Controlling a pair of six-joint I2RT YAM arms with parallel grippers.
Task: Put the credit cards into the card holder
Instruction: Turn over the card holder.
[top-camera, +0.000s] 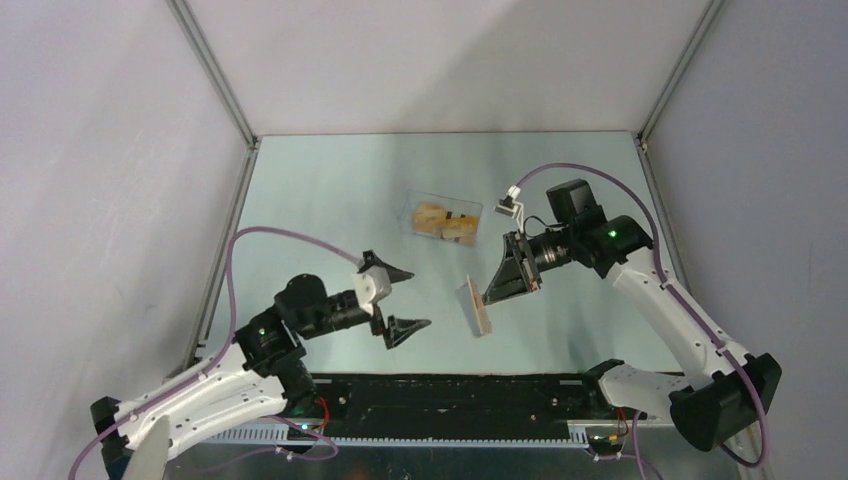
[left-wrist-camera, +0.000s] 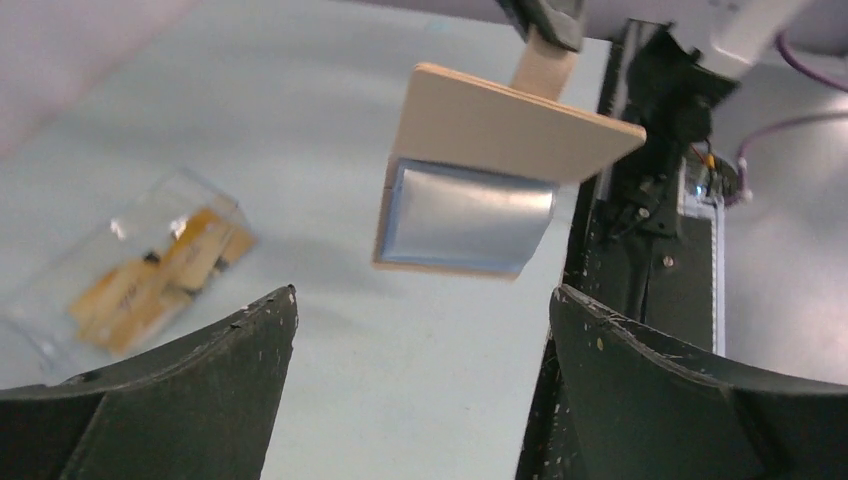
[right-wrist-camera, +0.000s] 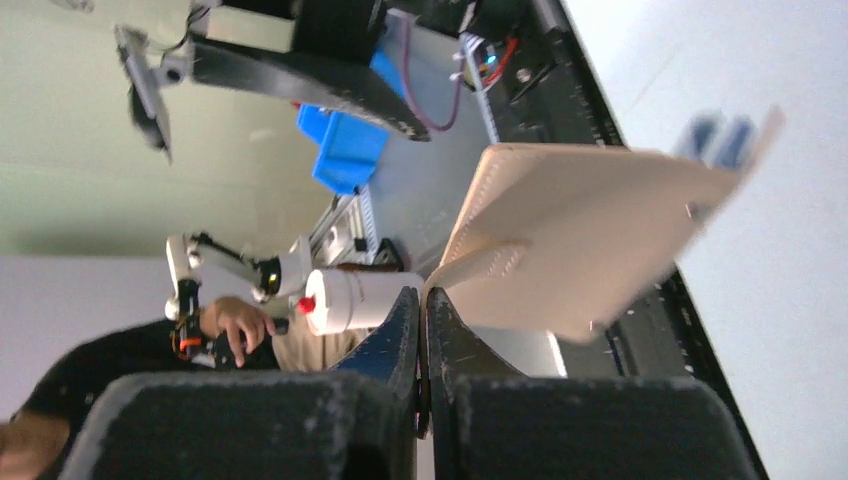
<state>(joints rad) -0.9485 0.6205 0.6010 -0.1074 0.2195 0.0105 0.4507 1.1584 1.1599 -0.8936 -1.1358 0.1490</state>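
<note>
Left claw (top-camera: 419, 298) agape, right claw (top-camera: 490, 296) pinching card holder (top-camera: 478, 310)

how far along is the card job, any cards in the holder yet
Done: the card holder is gripped by the shut right gripper and held partly open, blue inside showing. In hand: only the holder; the left gripper is open and empty. Left: all the loading. The credit cards lie in the clear tray, and none shows in the holder.

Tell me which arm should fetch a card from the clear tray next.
Left. The left gripper is open and empty; the right gripper is shut on the card holder, holding it up by its tab. The credit cards lie in the clear tray.
</note>
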